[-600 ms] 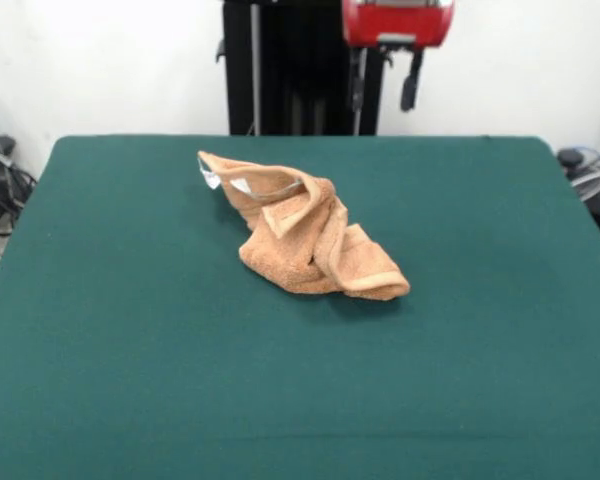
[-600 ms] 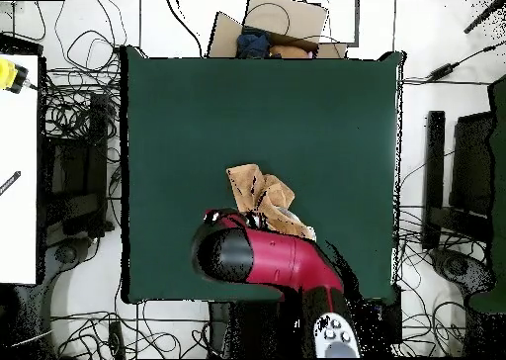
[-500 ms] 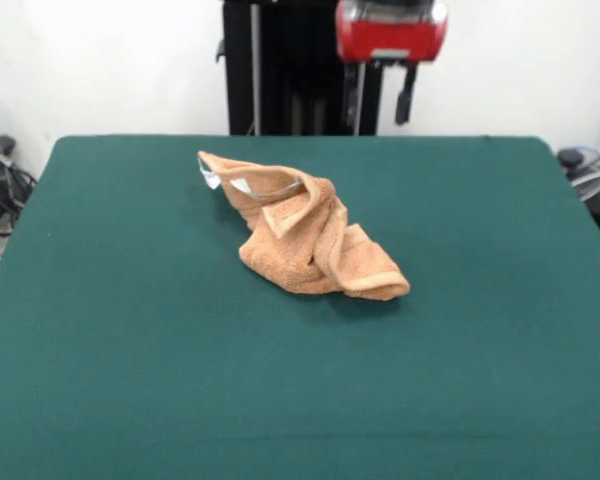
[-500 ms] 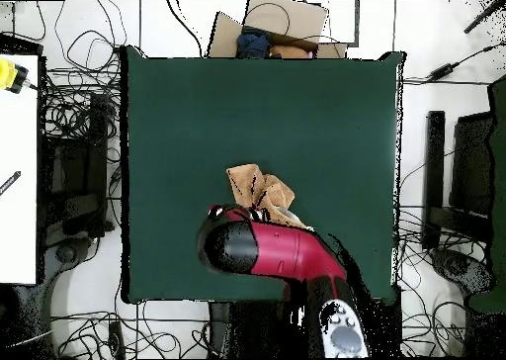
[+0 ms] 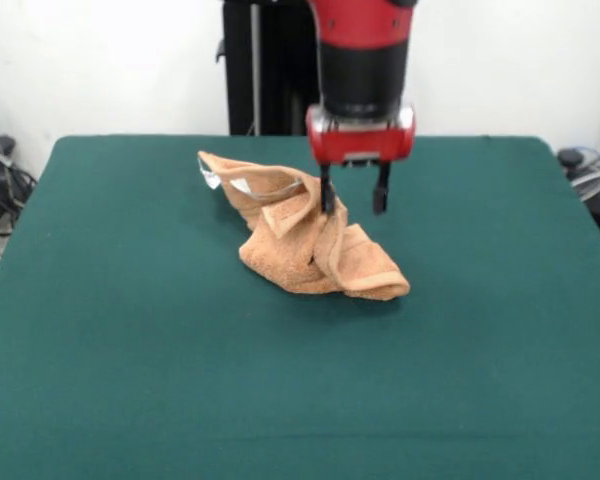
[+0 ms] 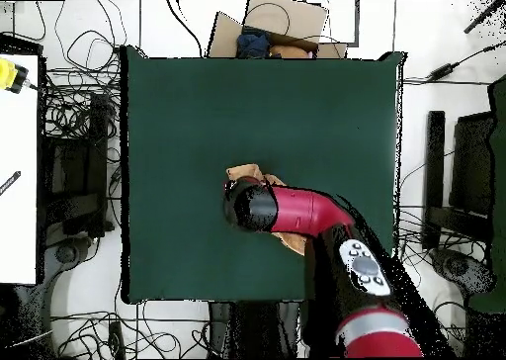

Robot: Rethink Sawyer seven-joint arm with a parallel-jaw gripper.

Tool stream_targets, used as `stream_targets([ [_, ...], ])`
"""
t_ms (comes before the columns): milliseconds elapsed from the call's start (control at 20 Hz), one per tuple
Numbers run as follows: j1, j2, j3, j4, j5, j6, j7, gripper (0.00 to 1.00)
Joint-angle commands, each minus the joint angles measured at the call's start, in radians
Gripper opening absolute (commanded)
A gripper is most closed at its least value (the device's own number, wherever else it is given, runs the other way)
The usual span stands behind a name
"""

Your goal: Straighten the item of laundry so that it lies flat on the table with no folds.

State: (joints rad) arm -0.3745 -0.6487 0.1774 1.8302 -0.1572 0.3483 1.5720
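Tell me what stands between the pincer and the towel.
Nothing visible does. The open pincer hangs some way above the crumpled towel, with only bare table around.

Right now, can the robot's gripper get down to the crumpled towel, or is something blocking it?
Probably yes. The gripper hangs open right over the bunched-up towel, with its fingertips still some way above it. Nothing else lies on the green table around it, so the way down looks free.

Towel (image 6: 289,239) mostly under arm (image 6: 296,210).
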Motion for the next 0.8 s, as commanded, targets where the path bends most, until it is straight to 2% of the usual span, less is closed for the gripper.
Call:
stream_targets([
  [50, -0.01, 0.14, 0.171, -0.229, -0.057, 0.044, -0.088, 1.0],
  [350, 0.012, 0.136, 0.194, -0.265, -0.054, 0.082, -0.048, 1.0],
  [600, -0.005, 0.167, 0.211, -0.25, -0.079, 0.025, -0.029, 1.0],
  [800, -0.01, 0.158, 0.205, -0.217, -0.107, -0.019, -0.016, 1.0],
])
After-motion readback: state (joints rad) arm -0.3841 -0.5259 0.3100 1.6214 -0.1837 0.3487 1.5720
